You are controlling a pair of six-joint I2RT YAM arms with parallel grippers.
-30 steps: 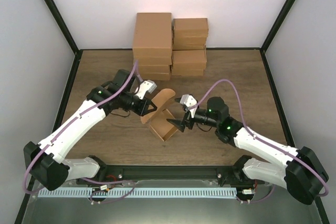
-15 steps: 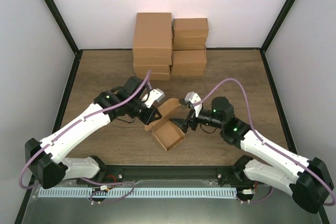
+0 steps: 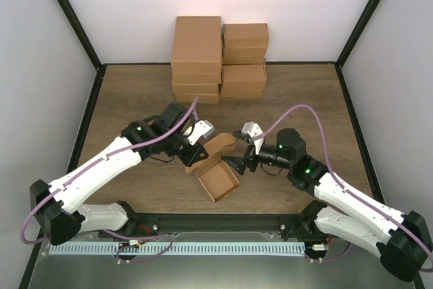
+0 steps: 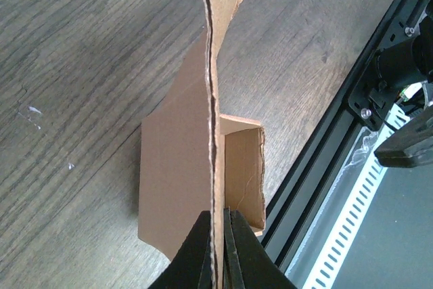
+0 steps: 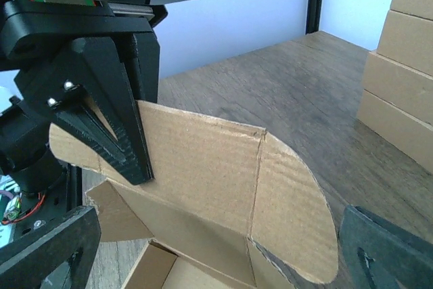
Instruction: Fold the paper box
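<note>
The open brown paper box (image 3: 218,181) is held above the wooden table between the arms, its lid flap (image 3: 218,145) standing up. My left gripper (image 3: 197,156) is shut on the lid's edge; in the left wrist view (image 4: 219,238) the black jaws pinch the cardboard lid (image 4: 177,167) edge-on, with the box body (image 4: 243,174) beyond. My right gripper (image 3: 237,161) is open just right of the lid. In the right wrist view (image 5: 216,262) its fingers (image 5: 47,248) spread wide, facing the lid (image 5: 203,167) and its rounded tab, not touching. The left gripper's fingers (image 5: 115,133) show clamped on the lid there.
Two stacks of closed brown boxes stand at the back, a tall one (image 3: 196,55) and a shorter one (image 3: 244,59). The black rail (image 3: 223,223) runs along the near edge, close to the box. Dark frame posts stand at the far corners.
The left gripper has carried the lid and box toward the near edge and a little right. The right gripper has shifted right and stays open beside the lid.
</note>
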